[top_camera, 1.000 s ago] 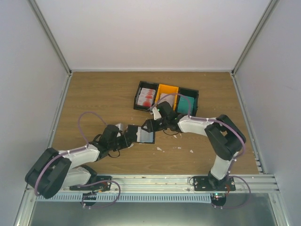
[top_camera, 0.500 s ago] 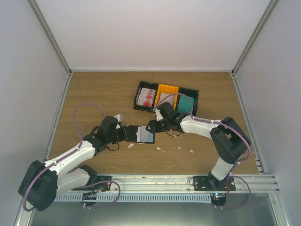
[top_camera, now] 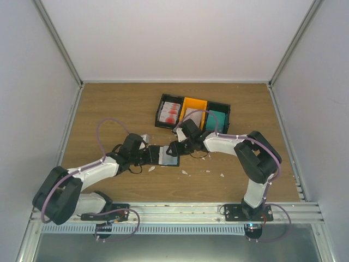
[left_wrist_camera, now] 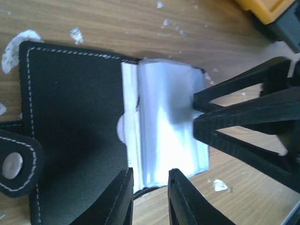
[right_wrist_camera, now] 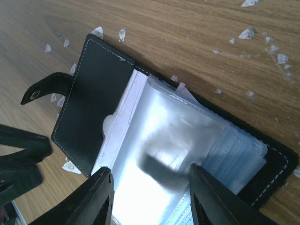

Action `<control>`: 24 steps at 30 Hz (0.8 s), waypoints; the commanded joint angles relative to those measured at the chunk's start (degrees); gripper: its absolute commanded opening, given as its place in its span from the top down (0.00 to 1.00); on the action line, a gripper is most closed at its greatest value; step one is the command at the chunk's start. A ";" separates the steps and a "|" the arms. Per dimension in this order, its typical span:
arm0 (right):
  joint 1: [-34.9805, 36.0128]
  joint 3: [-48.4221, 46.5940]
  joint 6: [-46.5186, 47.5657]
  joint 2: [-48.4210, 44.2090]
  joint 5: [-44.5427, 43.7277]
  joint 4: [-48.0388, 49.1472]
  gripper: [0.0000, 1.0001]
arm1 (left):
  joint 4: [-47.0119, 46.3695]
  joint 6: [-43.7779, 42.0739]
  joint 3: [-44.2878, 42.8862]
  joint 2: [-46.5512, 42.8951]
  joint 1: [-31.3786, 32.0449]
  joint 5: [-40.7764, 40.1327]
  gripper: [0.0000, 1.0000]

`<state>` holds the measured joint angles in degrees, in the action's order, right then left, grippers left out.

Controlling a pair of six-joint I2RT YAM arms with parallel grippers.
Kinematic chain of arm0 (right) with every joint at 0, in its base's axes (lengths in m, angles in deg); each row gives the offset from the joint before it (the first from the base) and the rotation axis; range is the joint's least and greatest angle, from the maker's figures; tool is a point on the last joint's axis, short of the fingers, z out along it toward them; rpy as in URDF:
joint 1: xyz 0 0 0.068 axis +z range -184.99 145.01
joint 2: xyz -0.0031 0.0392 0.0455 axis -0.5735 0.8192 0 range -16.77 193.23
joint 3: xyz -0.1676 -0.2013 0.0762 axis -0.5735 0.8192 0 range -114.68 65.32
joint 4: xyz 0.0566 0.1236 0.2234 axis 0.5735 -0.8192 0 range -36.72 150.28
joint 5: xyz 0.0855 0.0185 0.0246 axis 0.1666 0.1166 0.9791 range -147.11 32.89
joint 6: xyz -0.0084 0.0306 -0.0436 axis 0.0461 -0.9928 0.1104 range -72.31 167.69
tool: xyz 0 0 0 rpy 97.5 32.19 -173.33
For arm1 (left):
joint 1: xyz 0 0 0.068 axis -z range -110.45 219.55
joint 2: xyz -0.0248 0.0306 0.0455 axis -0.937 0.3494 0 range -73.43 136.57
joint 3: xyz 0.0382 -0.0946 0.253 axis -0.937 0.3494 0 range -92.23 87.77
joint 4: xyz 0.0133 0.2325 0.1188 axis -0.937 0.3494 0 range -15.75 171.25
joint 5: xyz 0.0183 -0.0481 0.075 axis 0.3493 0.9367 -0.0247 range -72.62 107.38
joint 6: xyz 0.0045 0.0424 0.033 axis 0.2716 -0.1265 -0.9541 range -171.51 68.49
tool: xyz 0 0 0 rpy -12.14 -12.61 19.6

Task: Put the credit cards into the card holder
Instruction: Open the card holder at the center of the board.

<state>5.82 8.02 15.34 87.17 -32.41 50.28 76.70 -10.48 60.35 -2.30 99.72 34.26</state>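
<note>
Card holder (top_camera: 163, 156) lies open on the table (top_camera: 109, 109), between both arms. Right fingers (right_wrist_camera: 101, 201) stand released, straddling its clear sleeves (right_wrist_camera: 178, 140), grasping nothing. Left fingers (left_wrist_camera: 183, 201) sit narrowly parted over one edge; whether they grip it cannot be told.

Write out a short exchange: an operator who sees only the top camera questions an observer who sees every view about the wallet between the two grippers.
Operator: From above the wallet is just a small patch. Is it open?
Observer: Yes. The wallet lies unfolded, with its clear sleeves facing up.
Operator: What is the right gripper doing there?
Observer: The right gripper hangs over the sleeves with its jaws well apart.
</note>
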 commanded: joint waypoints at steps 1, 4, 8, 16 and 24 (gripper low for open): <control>0.23 -1.42 1.06 1.67 2.13 0.01 0.54 | -2.93 -0.84 0.32 3.53 0.15 -2.09 0.78; 0.23 -1.95 1.06 2.54 2.45 -0.46 0.53 | -2.90 0.23 1.01 5.22 0.08 -2.74 0.80; 0.18 -2.31 0.47 3.87 3.66 0.14 0.53 | -3.96 1.18 1.93 6.65 0.06 -1.93 0.80; -0.59 -1.95 -2.15 6.44 12.60 7.57 0.48 | -7.50 1.76 4.92 4.72 0.13 -2.39 0.80; -0.83 -1.37 -5.43 7.54 18.34 14.71 0.47 | -11.80 2.22 8.40 0.91 0.15 -0.89 0.79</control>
<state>5.08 6.23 12.23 93.53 -18.40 60.47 69.51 -8.71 66.67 1.18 99.72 32.97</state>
